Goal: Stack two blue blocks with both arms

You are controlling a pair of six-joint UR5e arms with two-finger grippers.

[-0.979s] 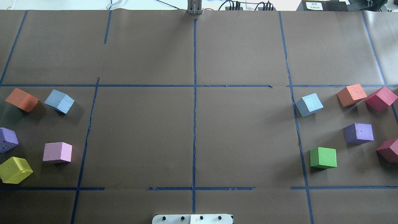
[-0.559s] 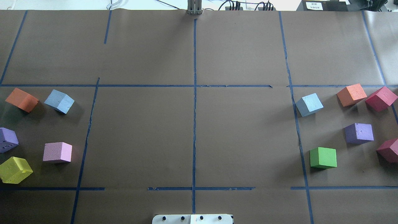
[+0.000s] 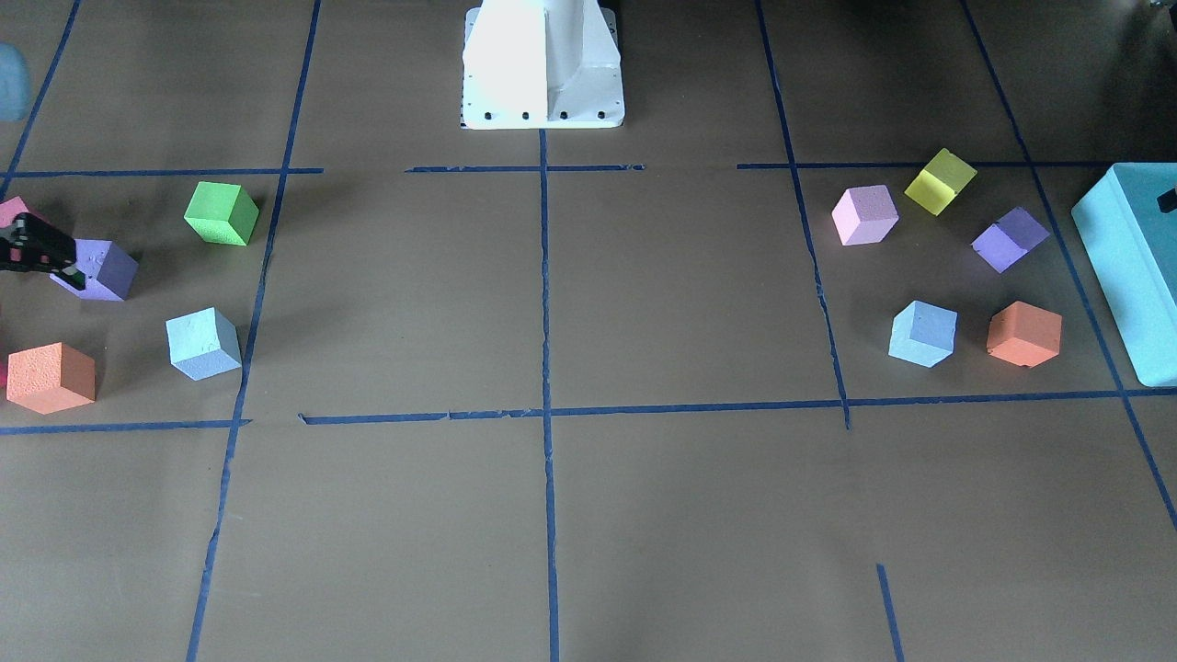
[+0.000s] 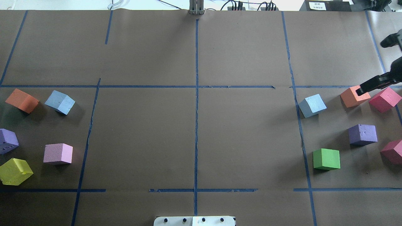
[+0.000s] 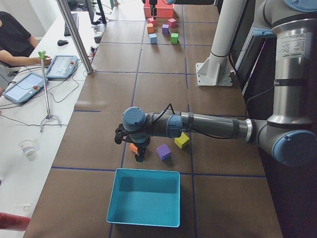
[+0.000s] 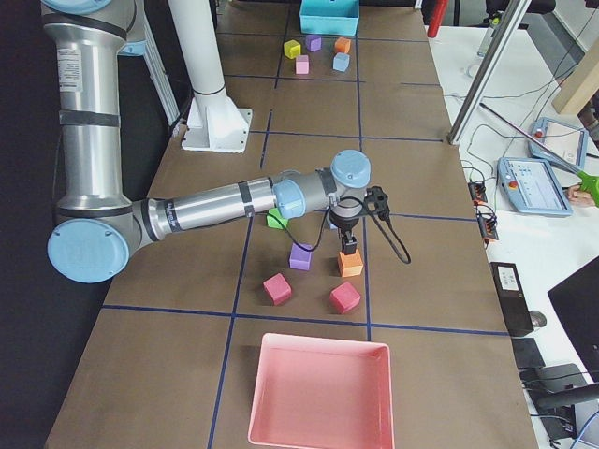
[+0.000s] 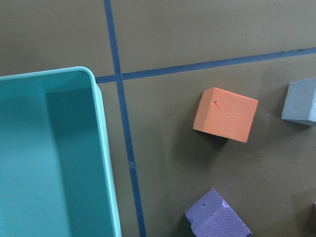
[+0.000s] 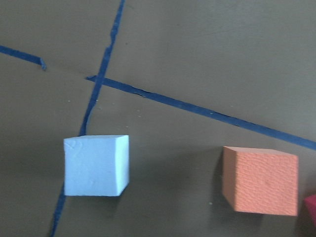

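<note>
Right pale blue foam cube (image 4: 312,105): it rests flat on the brown paper-covered table (image 4: 194,141), against a blue tape line. It is apart from the right gripper (image 6: 348,245), on that gripper's inboard side, toward the table's middle.
Left pale blue foam cube (image 4: 60,102): it is also on the table, just beside the left orange foam cube (image 4: 22,100). It is on that cube's side away from the left gripper (image 5: 140,155), and it shows at the edge of the left wrist view.
Right gripper: it hangs over the right orange foam cube (image 4: 355,95) with its black fingers pointing down. Whether they are spread or closed cannot be told.
Left gripper: it is seen only from the table's end. It hangs close by the left orange foam cube, on the side of the teal plastic box (image 5: 146,198). How its fingers stand cannot be told.
Around the right gripper: a crimson foam cube (image 4: 384,99) is just outboard. Toward the robot are a purple foam cube (image 4: 362,134), a green foam cube (image 4: 326,159) and a second crimson foam cube (image 4: 392,151). A pink plastic tray (image 6: 318,393) lies farther outboard.
Around the left gripper: toward the robot are a violet foam cube (image 4: 8,141), a yellow foam cube (image 4: 15,171) and a lilac-pink foam cube (image 4: 58,153).
Base: a white pedestal (image 3: 542,64) stands at the table's middle.
</note>
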